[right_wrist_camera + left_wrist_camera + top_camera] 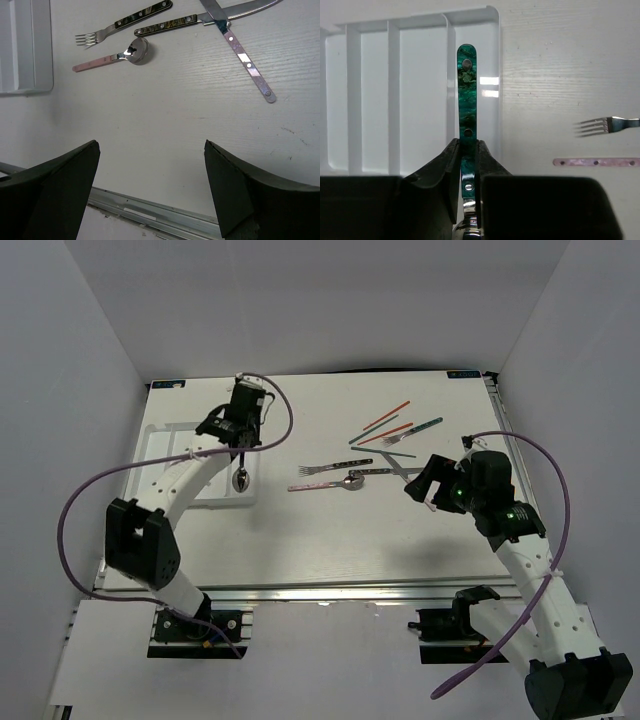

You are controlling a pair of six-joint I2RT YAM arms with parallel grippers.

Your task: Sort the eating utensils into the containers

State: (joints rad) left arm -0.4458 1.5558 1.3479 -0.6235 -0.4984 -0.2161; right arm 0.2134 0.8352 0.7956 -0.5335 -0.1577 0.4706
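My left gripper (240, 445) is shut on the teal-handled spoon (467, 95). The spoon hangs over the white tray's (160, 445) rightmost slot, its bowl (241, 480) toward the near edge. In the left wrist view the fingers (451, 165) clamp the lower handle above that slot (485, 60). My right gripper (425, 490) is open and empty above bare table, its jaws (150, 150) wide apart. Ahead of it lie a dark-handled fork (125, 22), a pink-handled spoon (112, 57), a dark-handled knife (170, 24) and a pink-handled knife (247, 62).
Red chopsticks (385, 418) and two teal ones (425, 425) lie at the back right with a further fork (397, 440). The fork tines (600, 125) and pink spoon handle (595, 162) lie right of the tray. The table's metal front rail (150, 212) runs below the right gripper.
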